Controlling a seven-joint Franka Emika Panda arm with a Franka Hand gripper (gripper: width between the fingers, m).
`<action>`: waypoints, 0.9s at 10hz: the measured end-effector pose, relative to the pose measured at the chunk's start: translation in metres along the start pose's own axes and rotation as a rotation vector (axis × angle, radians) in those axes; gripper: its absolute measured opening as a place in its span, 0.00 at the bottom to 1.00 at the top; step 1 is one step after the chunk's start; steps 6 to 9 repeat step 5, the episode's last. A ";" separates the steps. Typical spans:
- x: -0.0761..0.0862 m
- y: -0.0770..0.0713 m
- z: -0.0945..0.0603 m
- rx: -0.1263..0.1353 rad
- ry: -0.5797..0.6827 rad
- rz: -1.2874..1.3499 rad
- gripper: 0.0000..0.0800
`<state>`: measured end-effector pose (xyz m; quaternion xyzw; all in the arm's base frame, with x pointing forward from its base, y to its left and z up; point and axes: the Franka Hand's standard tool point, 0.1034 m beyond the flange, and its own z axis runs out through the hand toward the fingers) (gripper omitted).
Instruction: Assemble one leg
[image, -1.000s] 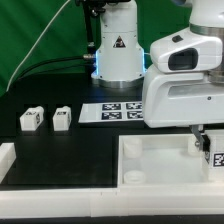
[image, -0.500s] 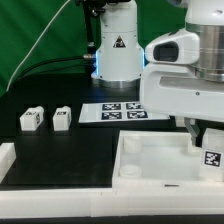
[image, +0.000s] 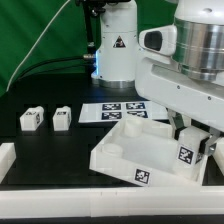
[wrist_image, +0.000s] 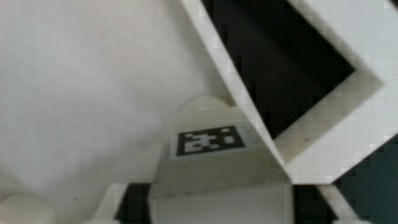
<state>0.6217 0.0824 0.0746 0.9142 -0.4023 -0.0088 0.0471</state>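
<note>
My gripper (image: 192, 148) is shut on a leg (image: 186, 153), a white post with a square tag, held upright at the tray's corner on the exterior view's right. The large white tray (image: 125, 148) sits skewed and tilted under it, with a tag on its front wall. In the wrist view the leg (wrist_image: 210, 140) stands between my fingers (wrist_image: 125, 200), against the tray's raised rim (wrist_image: 249, 85). My gripper (wrist_image: 214, 208) hides the leg's upper end. Two more legs (image: 31, 119) (image: 62, 117) stand on the black table at the exterior view's left.
The marker board (image: 112, 112) lies behind the tray, near the robot base (image: 115, 50). A white rail (image: 12, 158) runs along the table's front, at the exterior view's left. The arm's white body hangs over the tray's right part.
The tray lay flat and square to the camera; now it is turned and tilted. My gripper has turned and shifted left with the leg in it.
</note>
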 end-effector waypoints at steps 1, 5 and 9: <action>0.000 0.000 0.001 0.001 0.000 0.000 0.39; 0.000 0.000 0.002 0.001 0.000 0.000 0.80; 0.000 0.000 0.002 0.001 0.000 0.000 0.80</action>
